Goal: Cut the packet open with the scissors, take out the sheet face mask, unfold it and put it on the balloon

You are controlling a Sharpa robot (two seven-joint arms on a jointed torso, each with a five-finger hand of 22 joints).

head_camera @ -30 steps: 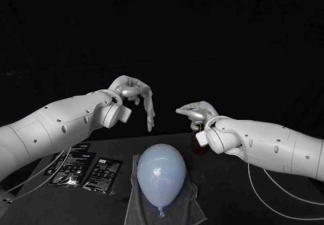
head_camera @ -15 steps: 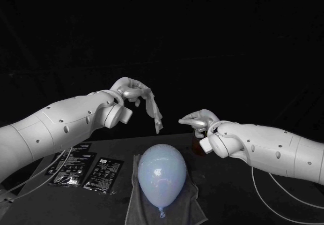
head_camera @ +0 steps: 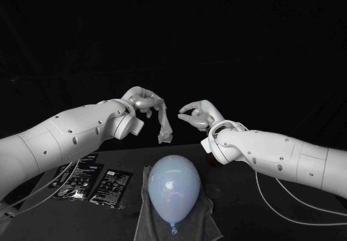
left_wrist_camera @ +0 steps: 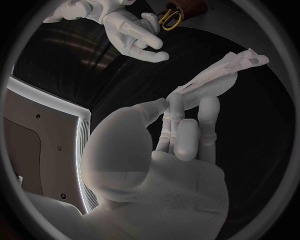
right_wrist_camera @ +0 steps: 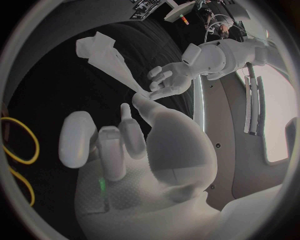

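left hand (head_camera: 142, 100) pinches the folded sheet mask (head_camera: 163, 125) by its top; it dangles in the air above the balloon (head_camera: 173, 187) (which lies on a grey cloth (head_camera: 206, 223)). right hand (head_camera: 195, 114) hovers just beside the mask, fingers apart, empty. a tug could slip it from the thin pinch, or its layers may cling. dark packets (head_camera: 94, 182) lie under the left arm, out of the way.

The print on the black packets (head_camera: 94, 183) is too small to read. The cloth (head_camera: 209, 217) under the balloon (head_camera: 173, 188) runs off the head view's bottom edge. Of the scissors (left_wrist_camera: 167, 19), yellow handle loops show (blades hidden in a brown holder (left_wrist_camera: 185, 6), itself cut by the rim).
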